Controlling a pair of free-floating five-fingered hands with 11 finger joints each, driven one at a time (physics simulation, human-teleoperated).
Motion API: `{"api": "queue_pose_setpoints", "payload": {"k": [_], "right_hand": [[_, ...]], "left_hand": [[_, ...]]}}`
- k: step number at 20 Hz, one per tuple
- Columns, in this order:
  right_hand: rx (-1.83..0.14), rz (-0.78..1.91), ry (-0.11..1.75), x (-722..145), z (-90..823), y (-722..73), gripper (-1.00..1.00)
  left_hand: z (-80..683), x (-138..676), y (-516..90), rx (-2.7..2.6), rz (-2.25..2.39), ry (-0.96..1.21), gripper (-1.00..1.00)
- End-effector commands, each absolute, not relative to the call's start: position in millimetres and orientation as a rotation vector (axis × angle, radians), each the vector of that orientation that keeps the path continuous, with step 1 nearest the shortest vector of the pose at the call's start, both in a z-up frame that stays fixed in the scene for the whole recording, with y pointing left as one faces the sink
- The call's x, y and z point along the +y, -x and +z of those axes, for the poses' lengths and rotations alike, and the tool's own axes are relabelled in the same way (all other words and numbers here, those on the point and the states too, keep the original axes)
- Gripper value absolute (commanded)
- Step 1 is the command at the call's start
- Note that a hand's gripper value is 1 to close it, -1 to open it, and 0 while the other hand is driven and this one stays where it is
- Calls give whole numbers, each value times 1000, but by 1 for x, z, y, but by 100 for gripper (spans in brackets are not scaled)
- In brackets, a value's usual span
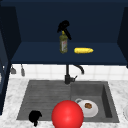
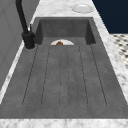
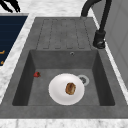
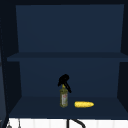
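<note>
While gripping bottle (image 1: 63, 43), robot hand (image 1: 64, 25).

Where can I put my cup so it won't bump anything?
The ridged drainboard left of the faucet is bare. So is the cabinet shelf left of the bottle and right of the corn cob. The basin is crowded by the plate.

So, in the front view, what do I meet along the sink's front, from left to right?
Left hand → red ball → white plate with a brown piece of food on it.
</note>
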State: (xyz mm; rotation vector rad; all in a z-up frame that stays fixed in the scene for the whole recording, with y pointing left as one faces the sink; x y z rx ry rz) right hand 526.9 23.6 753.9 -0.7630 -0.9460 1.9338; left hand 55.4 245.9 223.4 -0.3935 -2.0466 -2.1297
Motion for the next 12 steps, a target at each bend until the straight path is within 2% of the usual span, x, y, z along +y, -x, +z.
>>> {"api": "queue_pose_setpoints", "payload": {"k": [1,12], "right_hand": [[-924,1949,725,24,750,-527,-100],[-858,1973,750,39,732,-531,-100]], "left_hand": [[223,246,-55,-2047,-2130,393,0],[223,246,-55,-2047,-2130,393,0]]}}
